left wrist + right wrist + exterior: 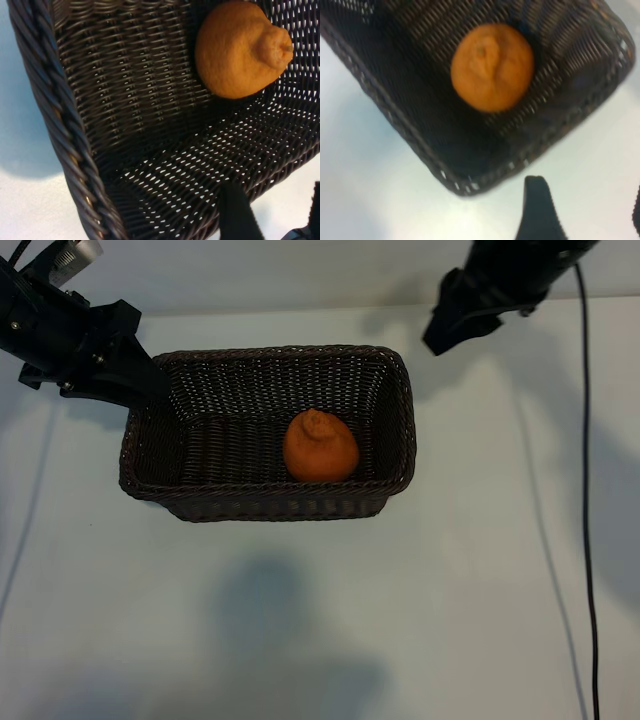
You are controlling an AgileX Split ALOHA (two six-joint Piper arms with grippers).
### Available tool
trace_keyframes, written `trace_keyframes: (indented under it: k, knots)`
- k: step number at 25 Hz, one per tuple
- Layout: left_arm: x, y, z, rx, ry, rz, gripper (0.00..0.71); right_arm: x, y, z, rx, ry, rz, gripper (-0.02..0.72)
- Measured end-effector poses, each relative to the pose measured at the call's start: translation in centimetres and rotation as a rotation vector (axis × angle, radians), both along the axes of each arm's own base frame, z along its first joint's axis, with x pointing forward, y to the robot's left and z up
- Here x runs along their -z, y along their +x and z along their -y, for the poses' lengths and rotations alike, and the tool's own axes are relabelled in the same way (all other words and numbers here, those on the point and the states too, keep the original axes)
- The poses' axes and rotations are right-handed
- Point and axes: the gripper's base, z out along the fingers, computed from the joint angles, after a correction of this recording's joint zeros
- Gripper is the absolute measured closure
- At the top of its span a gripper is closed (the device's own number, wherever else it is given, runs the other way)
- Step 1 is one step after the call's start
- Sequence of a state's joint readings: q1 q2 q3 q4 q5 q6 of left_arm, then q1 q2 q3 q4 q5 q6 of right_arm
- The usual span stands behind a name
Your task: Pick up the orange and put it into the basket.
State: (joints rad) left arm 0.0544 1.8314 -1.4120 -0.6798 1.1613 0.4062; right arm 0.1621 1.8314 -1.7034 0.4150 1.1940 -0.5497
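Note:
The orange (320,447) lies inside the dark woven basket (396,390), right of its middle, knob upward, with nothing touching it. It also shows in the left wrist view as the orange (235,50) on the basket (65,115) floor, and in the right wrist view as the orange (492,67) in the basket (395,117). My left gripper (150,385) hovers at the basket's far-left corner, open (276,215), its fingers above the rim. My right gripper (440,335) hangs high beyond the basket's far-right corner, open and empty (587,215).
The basket stands on a plain white table (300,620). A black cable (585,490) runs down the right side. A rounded shadow falls on the table in front of the basket.

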Motion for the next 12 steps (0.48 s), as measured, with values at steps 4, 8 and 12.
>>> trace_keyframes:
  k: [4, 8, 12]
  knots:
    - [0.0, 0.0, 0.0, 0.0, 0.0, 0.0, 0.306, -0.1, 0.2, 2.1, 0.006, -0.014, 0.003, 0.258]
    - [0.0, 0.0, 0.0, 0.001, 0.002, 0.0, 0.306, 0.4, 0.4, 4.3, 0.053, -0.007, -0.012, 0.258]
    - [0.0, 0.0, 0.0, 0.005, 0.002, 0.003, 0.306, 1.6, 0.3, 6.0, 0.086, -0.005, -0.051, 0.258]
